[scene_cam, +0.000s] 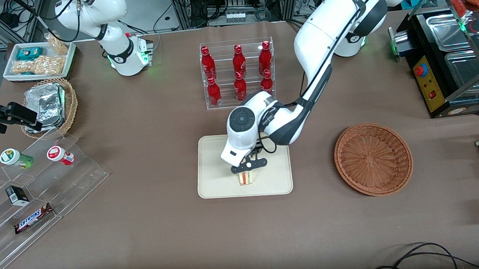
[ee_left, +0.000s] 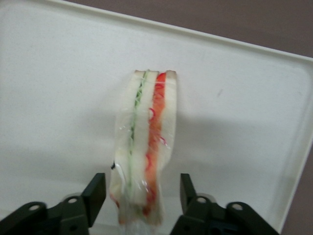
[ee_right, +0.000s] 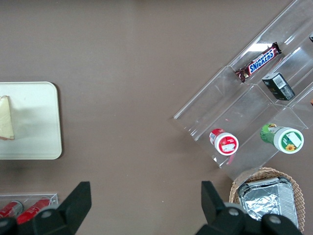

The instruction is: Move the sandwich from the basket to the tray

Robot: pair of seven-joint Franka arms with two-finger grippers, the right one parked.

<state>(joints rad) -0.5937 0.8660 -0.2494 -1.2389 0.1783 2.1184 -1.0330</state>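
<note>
Sandwich (scene_cam: 246, 178) stands on edge on the tray (scene_cam: 213, 185), near its middle. Gripper (scene_cam: 248, 167) sits right above it; only the wrist view shows the fingers (ee_left: 96, 192) spread, clear of the wrap. Basket (scene_cam: 373, 158) sits toward the working arm's end of the desk (scene_cam: 154, 229).

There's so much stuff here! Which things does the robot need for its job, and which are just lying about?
For the job:
- sandwich, on the tray
- basket, with nothing in it
- pincer, open around the sandwich

Just lying about:
- red bottles
- chocolate bar
- foil packs
</note>
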